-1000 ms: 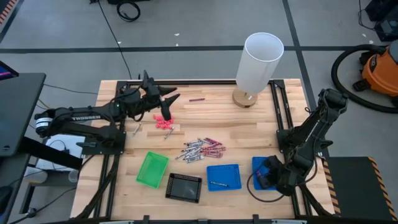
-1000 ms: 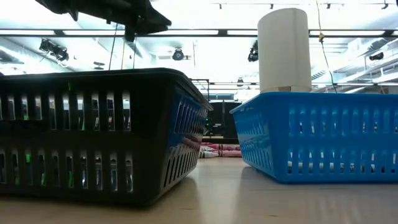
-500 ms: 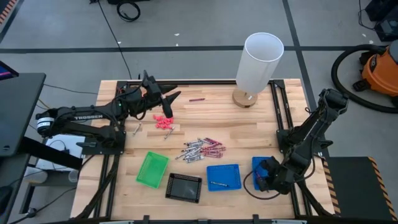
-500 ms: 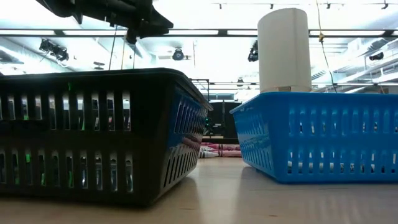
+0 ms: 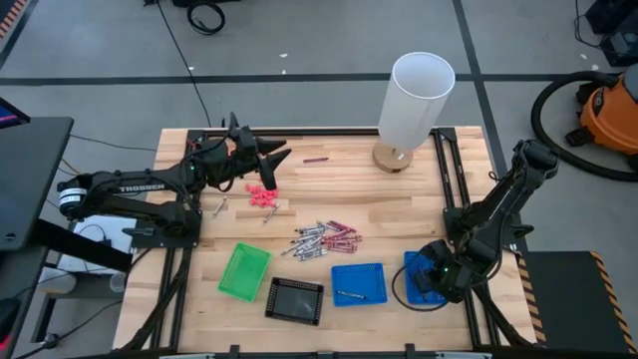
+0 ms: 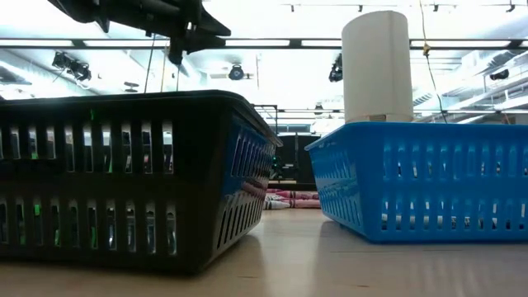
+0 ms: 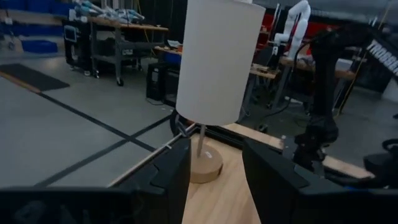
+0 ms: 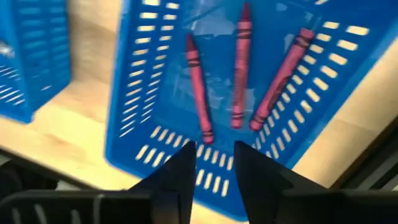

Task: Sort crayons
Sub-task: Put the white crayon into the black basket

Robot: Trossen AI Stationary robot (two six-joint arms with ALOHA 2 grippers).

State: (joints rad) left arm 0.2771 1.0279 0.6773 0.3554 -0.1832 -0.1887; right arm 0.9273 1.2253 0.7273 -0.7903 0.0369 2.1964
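Observation:
A pile of maroon and grey-white crayons (image 5: 324,239) lies at the table's middle; it also shows in the low view (image 6: 289,198) between two trays. Three maroon crayons (image 8: 239,74) lie in the right blue tray (image 5: 417,277). One crayon (image 5: 348,295) lies in the middle blue tray (image 5: 359,283). A lone maroon crayon (image 5: 315,159) lies near the far edge. My left gripper (image 5: 274,155) hangs open and empty above the far left of the table, and shows open in its wrist view (image 7: 214,168). My right gripper (image 8: 214,162) is open and empty just over the right blue tray's near wall.
A green tray (image 5: 244,271) and a black tray (image 5: 295,299) stand along the near edge. Bright pink bits (image 5: 262,194) lie below the left gripper. A white lamp (image 5: 414,100) on a round wooden base stands at the far right.
My left gripper has stayed almost in place, still open. My right arm's wrist has shifted slightly over the right blue tray.

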